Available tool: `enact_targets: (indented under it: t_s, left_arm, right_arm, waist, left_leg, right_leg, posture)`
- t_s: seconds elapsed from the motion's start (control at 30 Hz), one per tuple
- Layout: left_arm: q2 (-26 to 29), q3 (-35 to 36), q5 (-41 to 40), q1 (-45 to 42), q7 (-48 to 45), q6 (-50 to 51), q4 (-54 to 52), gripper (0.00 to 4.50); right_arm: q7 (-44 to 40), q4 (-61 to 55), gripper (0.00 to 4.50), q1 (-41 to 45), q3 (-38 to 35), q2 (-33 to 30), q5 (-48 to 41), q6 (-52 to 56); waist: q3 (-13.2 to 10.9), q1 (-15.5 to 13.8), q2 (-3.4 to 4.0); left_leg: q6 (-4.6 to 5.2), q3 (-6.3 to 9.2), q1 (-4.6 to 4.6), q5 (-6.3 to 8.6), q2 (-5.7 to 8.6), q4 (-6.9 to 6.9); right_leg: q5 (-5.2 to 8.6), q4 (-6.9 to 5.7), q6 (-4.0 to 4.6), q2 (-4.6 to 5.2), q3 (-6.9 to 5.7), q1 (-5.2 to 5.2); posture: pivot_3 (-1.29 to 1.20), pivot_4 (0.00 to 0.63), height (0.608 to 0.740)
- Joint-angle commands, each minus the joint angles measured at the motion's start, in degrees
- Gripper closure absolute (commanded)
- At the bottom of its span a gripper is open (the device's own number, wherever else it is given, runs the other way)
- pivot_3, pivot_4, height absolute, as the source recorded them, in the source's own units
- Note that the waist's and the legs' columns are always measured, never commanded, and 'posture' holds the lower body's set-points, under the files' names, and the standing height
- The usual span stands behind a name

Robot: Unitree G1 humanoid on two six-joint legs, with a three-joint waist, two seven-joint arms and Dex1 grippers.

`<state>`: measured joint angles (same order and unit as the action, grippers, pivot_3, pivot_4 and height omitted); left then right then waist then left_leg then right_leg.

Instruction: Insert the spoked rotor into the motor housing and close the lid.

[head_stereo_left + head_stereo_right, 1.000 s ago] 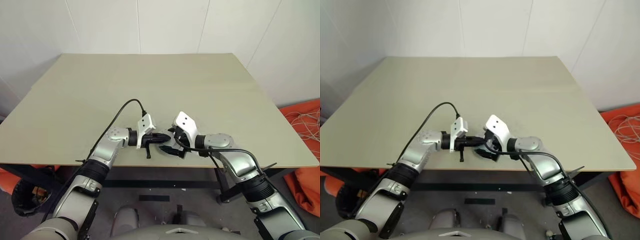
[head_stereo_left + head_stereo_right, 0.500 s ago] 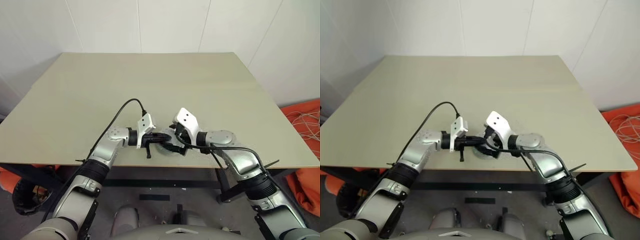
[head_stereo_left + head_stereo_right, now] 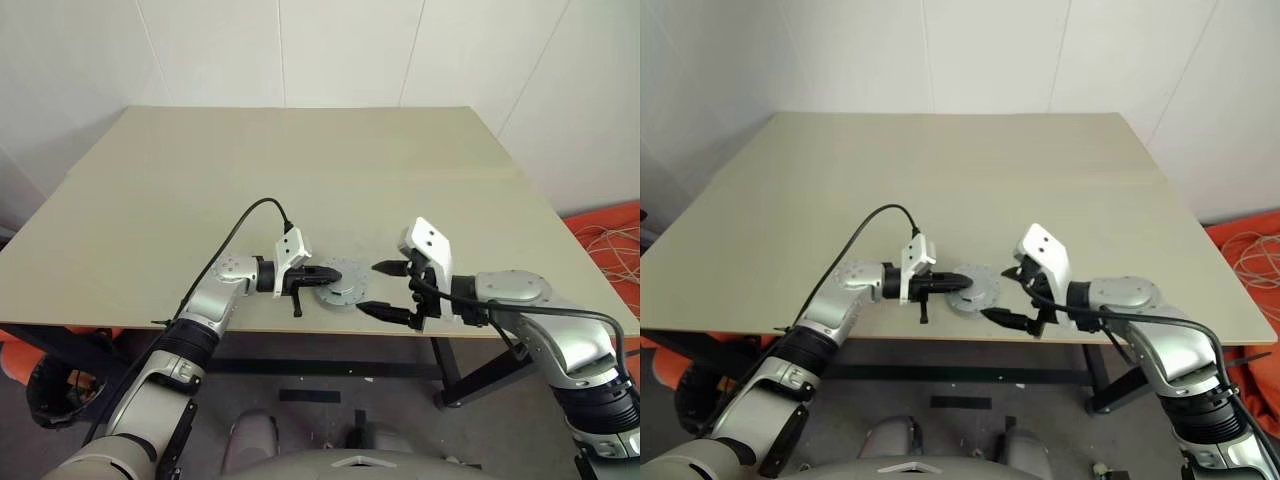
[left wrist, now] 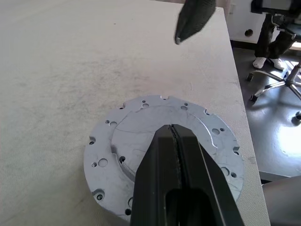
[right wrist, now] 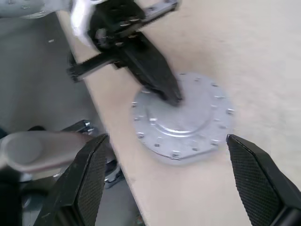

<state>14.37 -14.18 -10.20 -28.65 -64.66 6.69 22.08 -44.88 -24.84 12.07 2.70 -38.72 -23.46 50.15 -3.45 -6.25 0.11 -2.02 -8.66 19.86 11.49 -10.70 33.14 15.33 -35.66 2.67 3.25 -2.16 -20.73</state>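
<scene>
A round silver lid with small holes around its rim lies flat on the table, close to the front edge. My left gripper is shut, and its joined fingertips rest on top of the lid near its raised centre. My right gripper hovers open just right of the lid, with nothing between its fingers. In the right wrist view the left gripper presses on the lid. The spoked rotor and the motor housing are hidden.
The beige table stretches bare behind the lid; its front edge runs just below both grippers. Orange material and cables lie on the floor to the right. An office chair stands beyond the table edge.
My right gripper has drawn away to the right and slightly up, uncovering the lid it was over. The left gripper has stayed shut on top of the lid.
</scene>
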Motion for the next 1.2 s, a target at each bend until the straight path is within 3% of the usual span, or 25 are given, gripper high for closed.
enact_targets:
  t_s: [0.03, 0.17, 0.4, 0.8, 1.2]
  left_arm:
    - [0.0, -0.3, -0.2, 0.2, -0.1, 0.4, -0.9, 4.50]
    - [0.0, -0.4, -0.5, 0.3, -0.2, 1.2, -1.6, 4.50]
    - [-0.1, -0.5, -0.7, 0.4, -0.5, 1.9, -2.0, 4.50]
    - [0.2, -0.5, -0.7, 0.5, -1.3, 1.4, -1.3, 4.50]
    - [0.2, -0.6, -0.6, 0.6, -1.5, 1.3, -1.4, 4.50]
  right_arm:
    - [5.3, 1.7, 0.01, 1.0, -4.5, 1.3, -1.2, 6.2]
    - [8.7, 0.6, 0.01, 1.7, -8.2, 4.9, -6.6, 19.1]
    - [14.1, 1.3, 0.01, 7.3, -21.4, 18.4, -14.9, 41.4]
    - [28.0, 10.4, 0.01, 10.5, -29.8, 28.8, -13.9, 42.4]
    - [32.3, 15.1, 0.01, 7.4, -28.8, 26.7, -28.6, 42.4]
  waist:
    - [0.0, 0.0, 0.03]
    - [0.0, -0.1, 0.06]
    - [0.0, -0.2, 0.14]
    - [0.1, -0.9, 0.21]
    - [0.1, -1.0, 0.24]
  left_leg:
    - [0.00, 0.00, 0.01, 0.00, 0.02, 0.00]
    - [0.02, 0.02, 0.06, 0.00, 0.03, -0.04]
    - [0.01, 0.01, 0.06, -0.01, 0.05, -0.03]
    - [-0.05, 0.00, -0.10, -0.04, 0.05, -0.07]
    - [-0.07, 0.00, -0.10, -0.04, 0.05, -0.11]
  right_leg:
    - [0.00, 0.00, 0.00, 0.02, 0.00, -0.02]
    - [0.00, 0.00, 0.02, 0.01, 0.00, -0.04]
    - [0.00, -0.02, 0.03, 0.03, 0.00, -0.08]
    - [-0.01, -0.05, 0.02, 0.03, 0.01, -0.14]
    - [-0.03, -0.02, -0.03, 0.03, 0.01, -0.12]
  posture:
    - [0.00, 0.000, 0.740]
    - [0.00, 0.000, 0.740]
    - [0.00, 0.000, 0.740]
    - [0.00, 0.000, 0.740]
    - [0.00, 0.000, 0.740]
